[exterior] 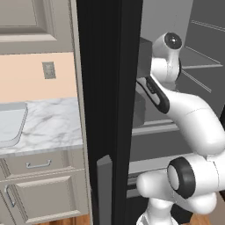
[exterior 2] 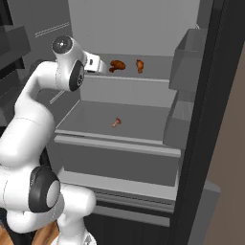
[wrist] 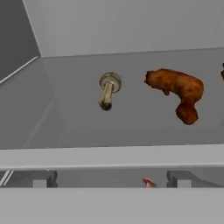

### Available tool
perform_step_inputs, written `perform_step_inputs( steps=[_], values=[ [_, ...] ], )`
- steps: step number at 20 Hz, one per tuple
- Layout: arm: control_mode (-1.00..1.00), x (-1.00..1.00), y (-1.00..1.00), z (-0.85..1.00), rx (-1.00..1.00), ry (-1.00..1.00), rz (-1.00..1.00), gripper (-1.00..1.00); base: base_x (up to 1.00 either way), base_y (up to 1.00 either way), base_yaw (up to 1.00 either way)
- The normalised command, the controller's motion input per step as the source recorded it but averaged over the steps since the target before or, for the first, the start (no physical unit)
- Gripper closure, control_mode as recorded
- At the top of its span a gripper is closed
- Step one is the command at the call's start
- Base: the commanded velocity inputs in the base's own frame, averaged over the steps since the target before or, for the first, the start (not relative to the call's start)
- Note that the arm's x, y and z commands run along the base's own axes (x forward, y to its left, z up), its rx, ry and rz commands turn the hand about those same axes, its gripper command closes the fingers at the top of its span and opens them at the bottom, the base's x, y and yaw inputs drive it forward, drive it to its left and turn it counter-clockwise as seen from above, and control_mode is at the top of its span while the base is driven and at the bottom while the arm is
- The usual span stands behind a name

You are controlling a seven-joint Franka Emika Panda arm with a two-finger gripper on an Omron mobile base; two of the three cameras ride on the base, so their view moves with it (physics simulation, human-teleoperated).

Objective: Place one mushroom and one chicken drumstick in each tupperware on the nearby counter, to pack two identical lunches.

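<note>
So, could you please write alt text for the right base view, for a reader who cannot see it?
Open fridge: two browned chicken drumsticks lie on the upper shelf and one small mushroom on the shelf below. The white arm reaches in from the lower left, its open gripper just left of the nearer drumstick.

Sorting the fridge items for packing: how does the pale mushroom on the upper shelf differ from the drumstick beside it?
The mushroom is pale beige and slim, a round cap on a thin stem; the chicken drumstick is reddish-brown, bulkier and bent. Both lie on the same upper fridge shelf, apart from each other, ahead of the open gripper.
</note>
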Motion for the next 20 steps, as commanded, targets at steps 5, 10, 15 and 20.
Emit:
perform_step_inputs(
  steps=[5, 10, 15, 20],
  values=[
    [-1.00, 0.53, 0.06, 0.00, 0.00, 0.00, -0.01, -1.00, 0.00, 0.00, 0.00],
    [-1.00, 0.62, 0.04, -0.01, 0.00, 0.00, -0.02, -1.00, 0.00, 0.00, 0.00],
    [-1.00, 0.60, 0.02, -0.05, 0.00, 0.00, -0.02, -1.00, 0.00, 0.00, 0.00],
    [-1.00, 0.54, 0.04, -0.17, 0.00, 0.00, -0.02, -1.00, 0.00, 0.00, 0.00]
  ],
)
